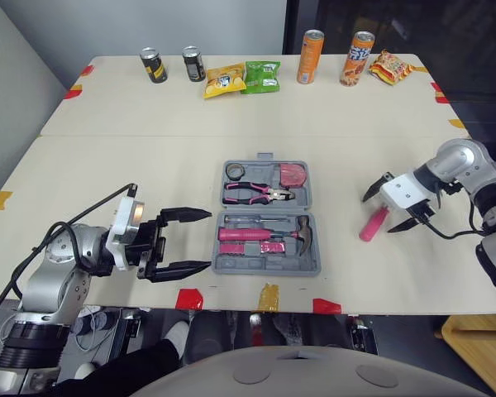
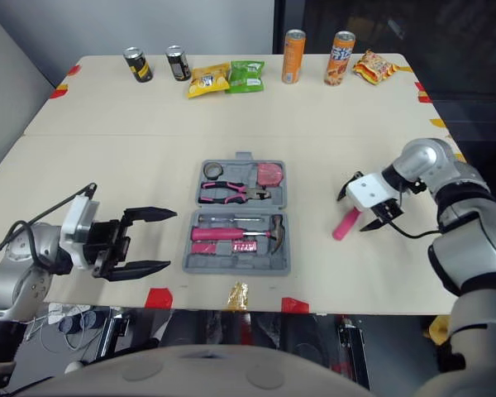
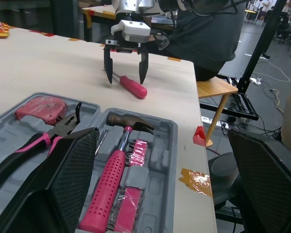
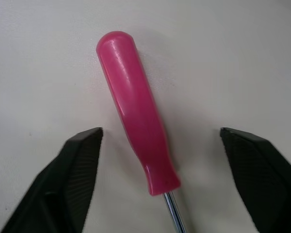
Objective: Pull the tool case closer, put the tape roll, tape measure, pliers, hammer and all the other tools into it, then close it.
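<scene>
Right wrist view, right pincer (image 4: pixel 160 132) spread astride pink screwdriver (image 4: pixel 136 111), left pincer (image 1: pixel 205 240) spread beside open tool case (image 1: pixel 231 267)

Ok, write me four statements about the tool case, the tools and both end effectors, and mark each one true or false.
1. The tool case lies open. True.
2. The hammer lies outside the case. False: it rests in the case's near half.
3. The right end effector is open, with one finger on either side of the pink screwdriver, not gripping it. True.
4. The left end effector is shut on the pliers. False: it is open beside the case, and the pliers lie in the case's far half.
</scene>
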You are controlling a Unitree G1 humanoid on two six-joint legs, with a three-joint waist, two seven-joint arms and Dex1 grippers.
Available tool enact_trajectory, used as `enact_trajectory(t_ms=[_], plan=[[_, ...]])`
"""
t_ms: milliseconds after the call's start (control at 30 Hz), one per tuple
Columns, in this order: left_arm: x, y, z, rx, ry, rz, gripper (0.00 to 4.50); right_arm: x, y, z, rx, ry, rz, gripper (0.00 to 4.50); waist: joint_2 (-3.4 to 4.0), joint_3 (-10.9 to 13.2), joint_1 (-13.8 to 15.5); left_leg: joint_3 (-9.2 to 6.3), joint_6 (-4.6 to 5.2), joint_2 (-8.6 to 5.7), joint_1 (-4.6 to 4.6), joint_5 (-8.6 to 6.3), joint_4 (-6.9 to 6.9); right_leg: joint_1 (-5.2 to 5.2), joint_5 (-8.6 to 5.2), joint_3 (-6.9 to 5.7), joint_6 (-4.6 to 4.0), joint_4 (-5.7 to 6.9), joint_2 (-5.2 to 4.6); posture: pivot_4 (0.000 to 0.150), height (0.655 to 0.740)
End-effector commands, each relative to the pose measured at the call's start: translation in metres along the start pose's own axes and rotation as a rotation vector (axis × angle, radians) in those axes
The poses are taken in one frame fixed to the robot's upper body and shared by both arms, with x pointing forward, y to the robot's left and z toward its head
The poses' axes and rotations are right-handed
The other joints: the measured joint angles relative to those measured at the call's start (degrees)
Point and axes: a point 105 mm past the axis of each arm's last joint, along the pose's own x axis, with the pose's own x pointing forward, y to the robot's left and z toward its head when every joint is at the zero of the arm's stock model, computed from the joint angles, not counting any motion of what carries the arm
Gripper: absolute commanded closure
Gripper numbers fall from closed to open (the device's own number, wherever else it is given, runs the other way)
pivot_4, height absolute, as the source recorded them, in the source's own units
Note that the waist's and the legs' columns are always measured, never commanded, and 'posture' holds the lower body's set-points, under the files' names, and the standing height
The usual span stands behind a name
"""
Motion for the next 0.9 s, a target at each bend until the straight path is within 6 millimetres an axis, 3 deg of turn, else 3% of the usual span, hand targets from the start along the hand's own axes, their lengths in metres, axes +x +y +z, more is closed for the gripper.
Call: enact_trajectory(t_ms=[33,233,400,567,667,900], plan=[[-0.006,0.000,0.002,0.036,0.000,0.018,0.00,-0.006,0.002,-0.001,-0.003,0.012,0.036,1.91,0.00,0.00,0.00,0.00,0.00,0.00,0.00,0.00,0.00,0.00,-0.01,0.00,-0.02,0.02,0.00,0.150,0.7400],[-0.008,-0.001,-0.002,0.036,0.000,0.027,0.00,-0.003,0.004,-0.004,0.030,0.010,0.038,3.88,0.00,0.00,0.00,0.01,0.00,0.00,0.02,0.00,0.01,0.00,-0.02,0.00,-0.04,0.04,0.00,0.150,0.7400],[-0.008,0.000,-0.005,0.037,-0.001,0.030,0.00,-0.003,0.003,-0.005,0.119,-0.046,-0.033,3.89,0.00,0.00,-0.03,0.03,0.01,0.01,0.01,0.00,0.02,-0.02,-0.02,0.02,-0.04,0.07,0.00,0.150,0.7400],[-0.007,-0.003,-0.007,0.029,-0.013,0.047,0.00,-0.010,-0.007,-0.002,0.333,-0.239,-0.251,3.89,-0.01,0.00,0.13,0.04,0.01,0.01,0.01,0.00,0.02,-0.02,-0.03,0.02,-0.06,0.08,0.00,0.150,0.7400],[-0.006,-0.004,-0.008,0.022,-0.022,0.060,0.00,-0.014,-0.002,0.003,0.438,-0.314,-0.339,3.89,-0.02,0.00,0.42,0.04,0.01,0.02,0.02,-0.01,0.02,-0.02,-0.03,0.03,-0.06,0.08,0.01,0.150,0.7400],[0.001,-0.006,-0.003,0.011,-0.045,0.077,0.00,-0.019,0.019,0.055,0.641,-0.406,-0.519,3.89,-0.02,-0.01,1.61,0.02,-0.01,0.03,0.17,-0.02,-0.24,0.09,-0.01,0.04,0.00,-0.17,0.06,0.150,0.7400]])
